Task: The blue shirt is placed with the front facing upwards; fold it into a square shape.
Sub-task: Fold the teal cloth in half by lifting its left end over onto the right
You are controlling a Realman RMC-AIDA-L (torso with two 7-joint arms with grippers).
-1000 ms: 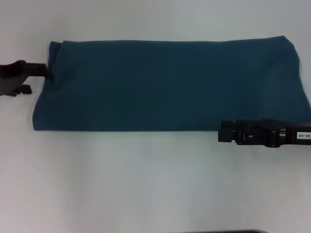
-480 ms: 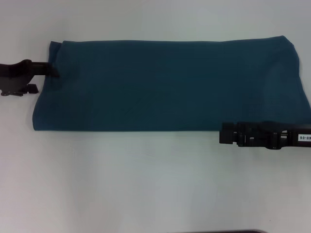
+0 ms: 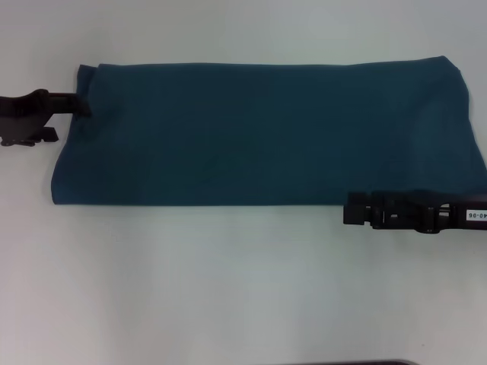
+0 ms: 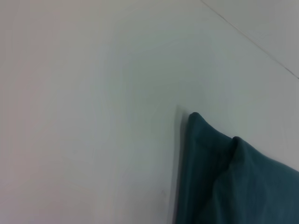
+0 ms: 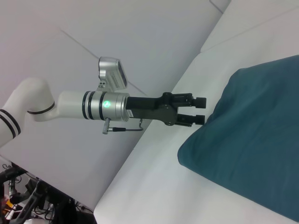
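"Where's the dark teal-blue cotton shirt?"

"Folded long on the white table. My left gripper has fingers apart at its end. It's soft and floppy; I'd pinch corners."

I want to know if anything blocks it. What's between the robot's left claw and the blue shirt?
Nothing. In the head view the left gripper sits right at the blue shirt's left edge. The right wrist view shows its open fingers there, no object between.

The blue shirt lies flat — folded into a long band.
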